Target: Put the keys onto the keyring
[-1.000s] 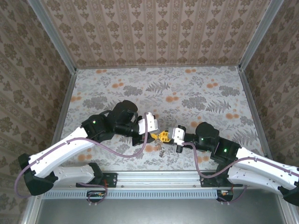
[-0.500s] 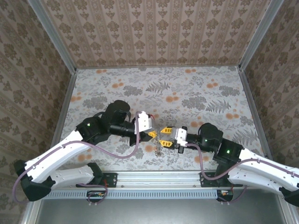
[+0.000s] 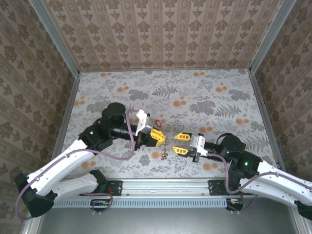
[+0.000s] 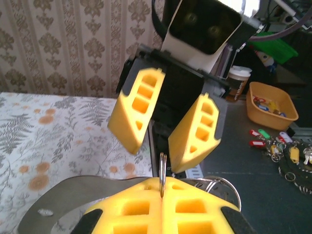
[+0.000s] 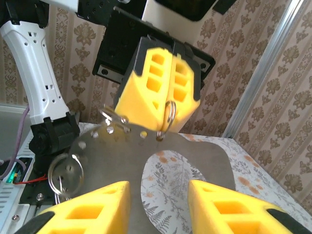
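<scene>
The left gripper (image 3: 157, 135) is seen with its yellow fingers (image 4: 131, 209) pressed tightly together. The keyring (image 4: 162, 171) is clamped edge-on in the seam between them, and only a thin sliver of the band stands above the tips. In the right wrist view this ring is shown as a thin loop jutting from the closed tips to one side.

The right gripper (image 3: 175, 143) is held wide apart. Nothing is gripped by it, and nothing is touched by either of its fingers. It is pointed straight at the left gripper, tip to tip and near, with a clear gap between the two.

The keys (image 3: 165, 154) are seen as a small silvery cluster just below that gap, over the flowered table (image 3: 219, 92). They hang from the ring held in the left gripper, clear of the table, and their parts are made out only in the wrist views.

A grey plate (image 5: 204, 161) with a row of small holes is seen close to the right wrist camera, reaching towards the left gripper's tips. It is borne by the ring held in those tips. A second wire ring (image 5: 65, 174) is seen at its left edge.
</scene>
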Tool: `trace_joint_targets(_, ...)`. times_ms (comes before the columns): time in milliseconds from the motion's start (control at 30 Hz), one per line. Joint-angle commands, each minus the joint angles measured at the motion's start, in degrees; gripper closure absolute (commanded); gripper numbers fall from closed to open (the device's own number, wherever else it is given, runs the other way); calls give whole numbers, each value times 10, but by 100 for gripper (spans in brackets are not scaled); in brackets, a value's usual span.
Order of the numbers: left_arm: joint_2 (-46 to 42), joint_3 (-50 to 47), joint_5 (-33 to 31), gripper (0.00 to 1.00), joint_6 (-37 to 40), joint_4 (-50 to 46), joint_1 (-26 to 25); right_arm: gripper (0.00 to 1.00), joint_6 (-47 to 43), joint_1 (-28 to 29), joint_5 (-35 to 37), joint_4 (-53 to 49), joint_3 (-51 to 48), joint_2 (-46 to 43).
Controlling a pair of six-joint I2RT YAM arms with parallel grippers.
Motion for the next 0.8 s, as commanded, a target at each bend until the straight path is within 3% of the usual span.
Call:
trace_joint_targets(0,2,-3,41,100,-23,44,1,63,19,3,-7,48,-5,6)
trace_joint_targets(767,36,13,43,100,6,5,-3,78,33,3,-37,108,11,50)
